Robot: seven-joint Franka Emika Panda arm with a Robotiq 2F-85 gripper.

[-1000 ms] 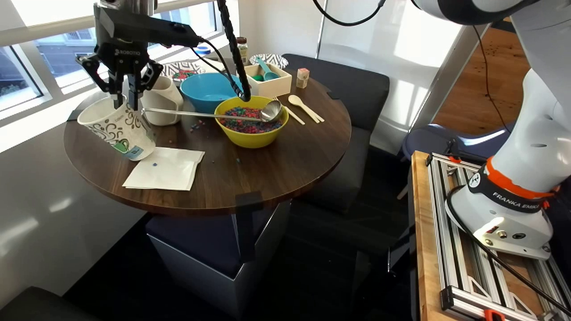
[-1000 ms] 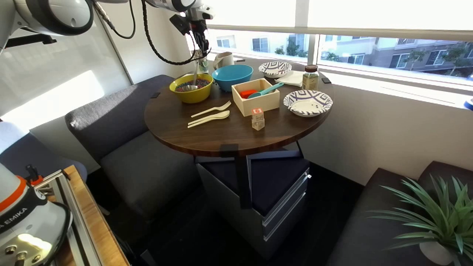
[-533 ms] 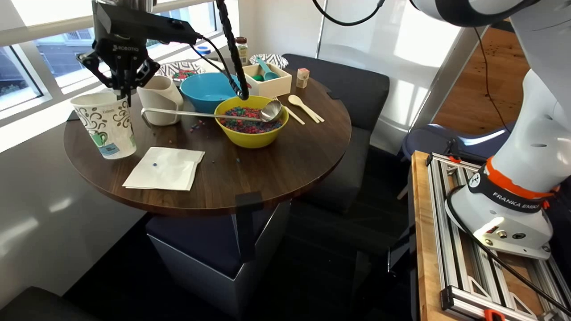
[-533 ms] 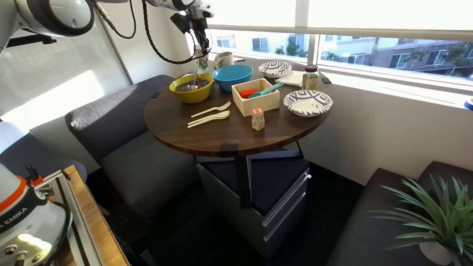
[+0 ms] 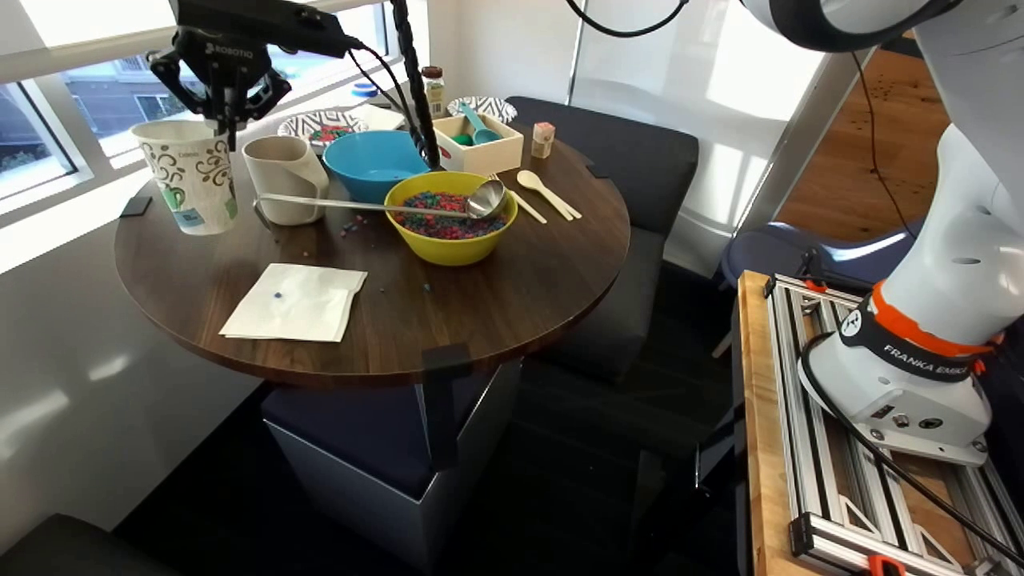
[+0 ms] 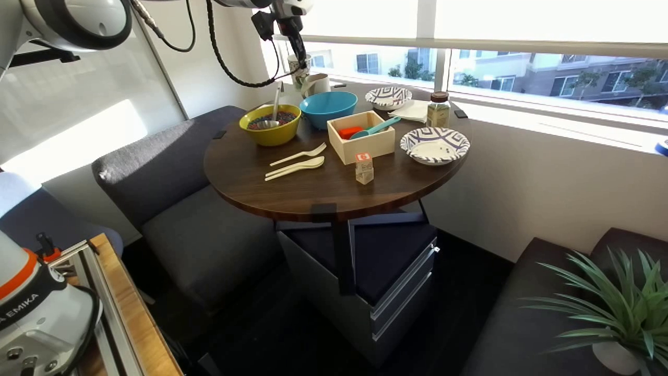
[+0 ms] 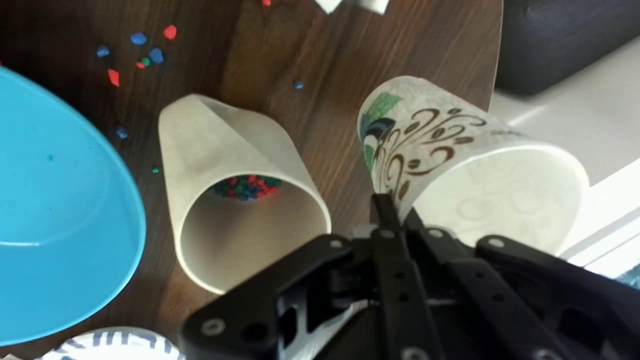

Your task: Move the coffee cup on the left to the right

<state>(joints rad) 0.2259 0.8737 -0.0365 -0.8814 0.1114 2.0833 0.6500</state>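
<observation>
Cup (image 5: pixel 192 180): tapered white paper, brown scrollwork, green motif, blue patch near the base. Mouth faces up; long axis near upright, slightly tilted. Location: over the table (image 5: pixel 448 312), beside the pitcher (image 5: pixel 280 170). Gripper (image 7: pixel 400 214): fingers (image 7: pixel 386 220) narrow, pinching the cup's rim.

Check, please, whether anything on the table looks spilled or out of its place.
Yes. Small red, blue and green bits lie scattered on the dark table beside the blue bowl; they look spilled, since similar bits are in the yellow bowl. One blue speck also lies on the white napkin.
</observation>
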